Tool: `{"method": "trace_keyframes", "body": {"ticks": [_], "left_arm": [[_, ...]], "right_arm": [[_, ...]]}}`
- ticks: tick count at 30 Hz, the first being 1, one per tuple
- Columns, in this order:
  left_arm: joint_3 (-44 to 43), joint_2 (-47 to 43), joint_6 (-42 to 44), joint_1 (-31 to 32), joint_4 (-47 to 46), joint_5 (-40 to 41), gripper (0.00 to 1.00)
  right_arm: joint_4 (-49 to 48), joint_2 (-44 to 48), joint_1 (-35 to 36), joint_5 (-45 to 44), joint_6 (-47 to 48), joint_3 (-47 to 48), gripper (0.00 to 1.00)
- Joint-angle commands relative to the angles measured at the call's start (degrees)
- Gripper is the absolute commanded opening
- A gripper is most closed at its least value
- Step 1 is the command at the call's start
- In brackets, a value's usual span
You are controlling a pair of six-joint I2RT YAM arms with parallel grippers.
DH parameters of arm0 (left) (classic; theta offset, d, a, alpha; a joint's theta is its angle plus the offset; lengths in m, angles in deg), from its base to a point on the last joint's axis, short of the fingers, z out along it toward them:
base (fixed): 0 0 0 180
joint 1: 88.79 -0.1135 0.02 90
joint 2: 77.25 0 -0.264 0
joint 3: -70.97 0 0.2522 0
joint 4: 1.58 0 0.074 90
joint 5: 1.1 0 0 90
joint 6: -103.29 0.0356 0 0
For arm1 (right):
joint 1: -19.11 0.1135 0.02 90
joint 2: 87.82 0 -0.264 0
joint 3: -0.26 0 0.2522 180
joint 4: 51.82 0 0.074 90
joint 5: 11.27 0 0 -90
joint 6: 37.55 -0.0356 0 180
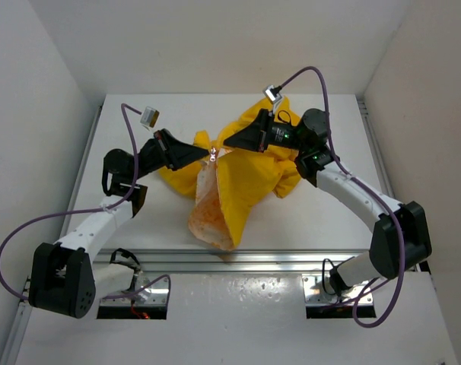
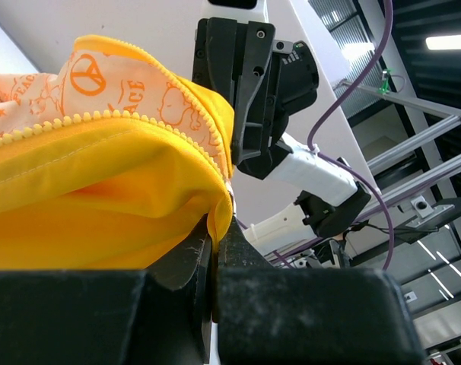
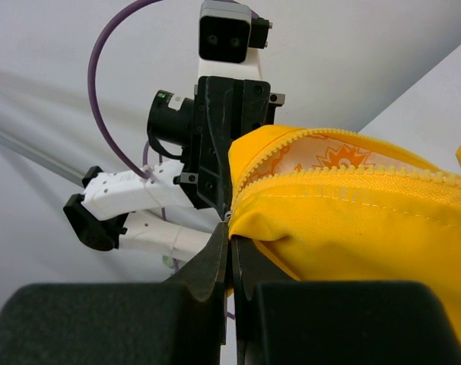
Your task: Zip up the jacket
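Note:
The bright yellow jacket (image 1: 249,179) lies crumpled in the middle of the table, with its white orange-printed lining (image 1: 206,213) showing at the front. Both grippers meet above it and hold part of it lifted. My left gripper (image 1: 207,155) is shut on a fold of yellow fabric (image 2: 215,220) just below the zipper teeth (image 2: 101,118). My right gripper (image 1: 227,144) faces it and is shut on the jacket's edge (image 3: 246,228) at the end of the zipper (image 3: 352,182). A small metal piece (image 3: 227,217) shows at its fingertips. Each wrist view shows the other gripper close by.
White walls enclose the table (image 1: 124,152) on the left, back and right. The near edge carries a metal rail (image 1: 238,258) with the arm bases. Purple cables (image 1: 322,84) loop above both arms.

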Motion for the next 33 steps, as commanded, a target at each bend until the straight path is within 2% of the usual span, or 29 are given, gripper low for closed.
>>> {"method": "trace_keyframes", "body": {"ticks": [1,24,33], "left_arm": [[-0.1,-0.4,-0.9,-1.0,-3.2,0.4,0.00],[-1.3,-0.4,-0.9,-1.0,-3.7,0.4,0.00],[-1.3,0.2,-2.0,-3.4,-5.5,0.9,0.00]], "right_arm": [[-4.5,-0.1,0.8,-0.5,-0.9,3.0,0.00],[-4.3,-1.2,2.0,0.0,-0.2,2.3,0.00],[-5.7,-0.2,2.6,1.1,-1.8,1.0,0.00]]}}
